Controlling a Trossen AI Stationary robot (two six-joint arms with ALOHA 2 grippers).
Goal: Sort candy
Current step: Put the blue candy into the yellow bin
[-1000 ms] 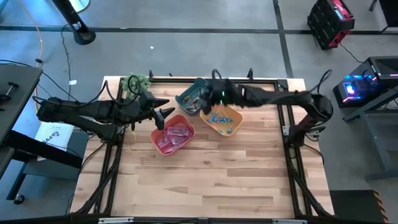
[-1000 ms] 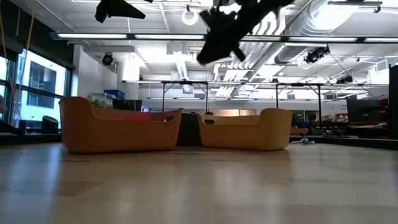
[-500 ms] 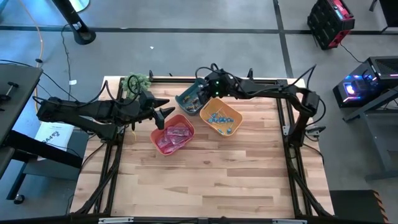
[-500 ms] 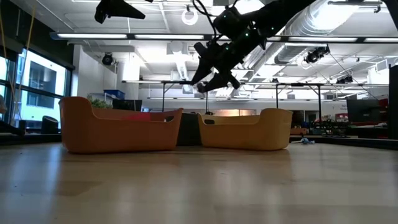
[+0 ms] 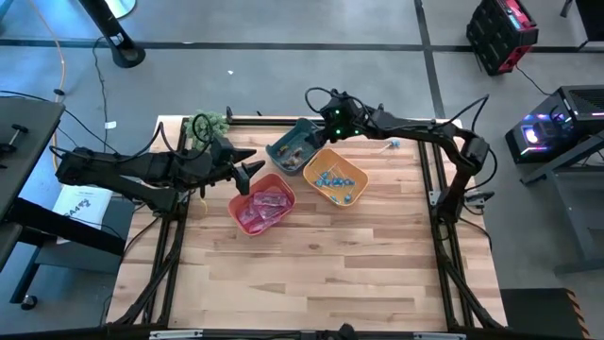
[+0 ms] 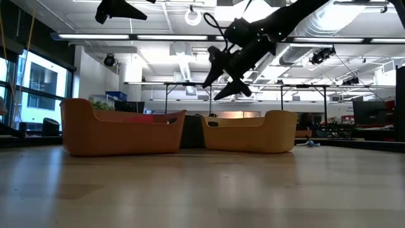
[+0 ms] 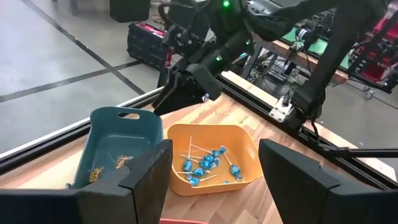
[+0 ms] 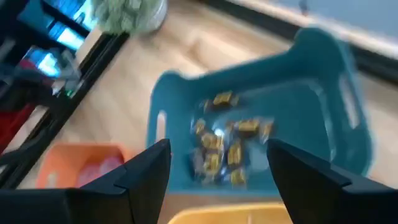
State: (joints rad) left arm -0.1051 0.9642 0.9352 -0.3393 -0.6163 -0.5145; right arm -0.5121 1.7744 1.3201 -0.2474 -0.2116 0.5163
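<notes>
Right gripper above brownish pieces

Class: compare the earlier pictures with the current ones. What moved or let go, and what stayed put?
The right claw swung from above the orange bin toward the table's far edge, now above the teal bin, and opened; nothing shows between its fingers. The left claw, the red bin and the candy stayed put.

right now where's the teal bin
In the high view the teal bin sits near the table's far edge, about midway across, touching the orange bin on its right, with the red bin in front and the open right claw above it.
</notes>
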